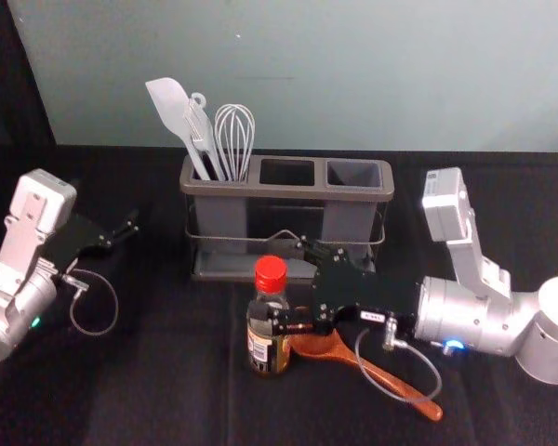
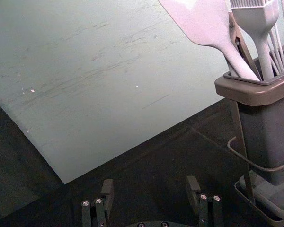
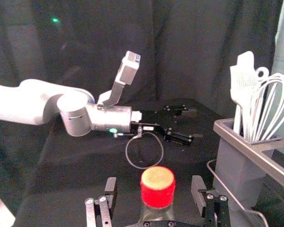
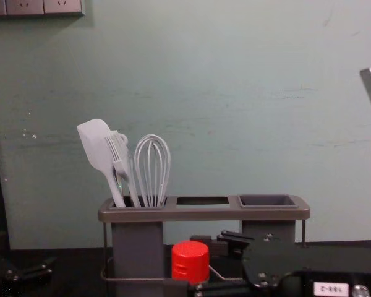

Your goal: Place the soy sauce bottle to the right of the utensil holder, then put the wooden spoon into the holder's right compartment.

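Bottle (image 1: 268, 346) stands at the holder's (image 1: 286, 190) six o'clock. Left gripper (image 1: 130, 227), at the holder's nine, is unclenched. Right gripper (image 1: 276, 278), from the bottle's three, has fingers spread around it, unclenched. Spoon (image 1: 391, 382): bottle's four.

Saw a pale grey, broad-bladed spatula (image 1: 170, 104) leaning left, just beside a pale grey brush with ridged bristles (image 2: 262, 23) and a pale, balloon-shaped looped whisk (image 1: 234, 135). Noticed black cloth (image 1: 167, 381) beneath, a scuffed grey-green wall (image 1: 400, 74) behind, a dark folded curtain (image 3: 189, 42), and pale rectangular wall sockets (image 4: 25, 7) high at the chest view's left.
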Robot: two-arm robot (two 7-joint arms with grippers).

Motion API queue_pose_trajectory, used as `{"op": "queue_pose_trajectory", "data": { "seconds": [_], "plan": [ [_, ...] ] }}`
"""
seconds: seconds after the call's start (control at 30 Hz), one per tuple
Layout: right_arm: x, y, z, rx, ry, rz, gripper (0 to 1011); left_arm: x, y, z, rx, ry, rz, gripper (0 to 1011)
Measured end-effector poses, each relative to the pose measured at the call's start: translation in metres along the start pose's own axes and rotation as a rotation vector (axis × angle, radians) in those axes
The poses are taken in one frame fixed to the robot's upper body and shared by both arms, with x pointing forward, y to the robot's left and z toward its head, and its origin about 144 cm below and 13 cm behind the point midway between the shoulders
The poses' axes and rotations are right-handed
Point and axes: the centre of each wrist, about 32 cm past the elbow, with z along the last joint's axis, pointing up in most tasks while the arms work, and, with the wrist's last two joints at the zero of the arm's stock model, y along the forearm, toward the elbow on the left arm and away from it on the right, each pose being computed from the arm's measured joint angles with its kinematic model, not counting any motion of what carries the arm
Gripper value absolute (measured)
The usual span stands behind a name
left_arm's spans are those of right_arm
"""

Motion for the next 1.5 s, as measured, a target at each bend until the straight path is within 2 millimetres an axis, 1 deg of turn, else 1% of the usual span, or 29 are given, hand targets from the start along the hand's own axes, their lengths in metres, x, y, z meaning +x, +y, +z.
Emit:
{"op": "queue_pose_trajectory", "data": {
  "seconds": [0.27,0.5,0.57,0.6,0.67,0.7,0.8,0.83,0.87,0.93,1.0,1.03,1.07,1.17,1.2,1.3,1.5],
  "plan": [
    [0.0018,0.0098,-0.0007,0.008,0.007,-0.012,1004,0.0,0.0,0.0,0.0,0.0,0.0,1005],
    [0.002,0.0093,-0.0005,0.007,0.006,-0.012,1004,0.0,0.0,0.0,0.0,0.0,0.0,1005],
    [0.0021,0.0092,-0.0004,0.007,0.006,-0.011,990,0.0,0.0,0.0,0.0,0.0,0.0,1005],
    [0.0021,0.0092,-0.0004,0.007,0.006,-0.011,954,0.0,0.0,0.0,0.0,0.0,0.0,1005],
    [0.0021,0.0091,-0.0004,0.007,0.006,-0.011,929,0.0,0.0,0.0,0.0,0.0,0.0,1005],
    [0.0021,0.0091,-0.0003,0.007,0.006,-0.01,886,0.0,0.0,0.0,0.0,0.0,0.0,1005],
    [0.0021,0.009,-0.0002,0.007,0.005,-0.009,838,0.0,0.0,0.0,0.0,0.0,0.0,1005],
    [0.0022,0.0089,-0.0002,0.007,0.005,-0.009,777,0.0,0.0,0.0,0.0,0.0,0.0,1005],
    [0.0022,0.0089,-0.0002,0.007,0.005,-0.009,761,0.0,0.0,0.0,0.0,0.0,0.0,1005],
    [0.0022,0.0088,-0.0001,0.007,0.005,-0.009,683,0.0,0.0,0.0,0.0,0.0,0.0,1005],
    [0.0023,0.0087,-0.0001,0.007,0.005,-0.009,650,0.0001,0.0,0.0,0.0,0.0,0.0,1005],
    [0.0023,0.0087,0.0,0.007,0.005,-0.009,624,0.0,0.0,0.0,0.0,0.0,0.0,1005],
    [0.0023,0.0087,0.0001,0.007,0.004,-0.009,565,0.0,0.0,0.0,0.0,0.0,0.0,1005],
    [0.0023,0.0087,0.0002,0.007,0.004,-0.009,504,0.0,0.0,0.0,0.0,0.0,0.0,1005],
    [0.0023,0.0086,0.0002,0.007,0.004,-0.009,435,0.0,0.0,0.0,0.0,0.0,0.0,1005],
    [0.0024,0.0085,0.0001,0.007,0.004,-0.008,386,0.0,0.0,0.0,0.0,0.0,0.0,1005],
    [0.0024,0.0085,0.0001,0.007,0.003,-0.008,386,0.0,0.0,0.0,0.0,0.0,0.0,1005]
  ]
}}
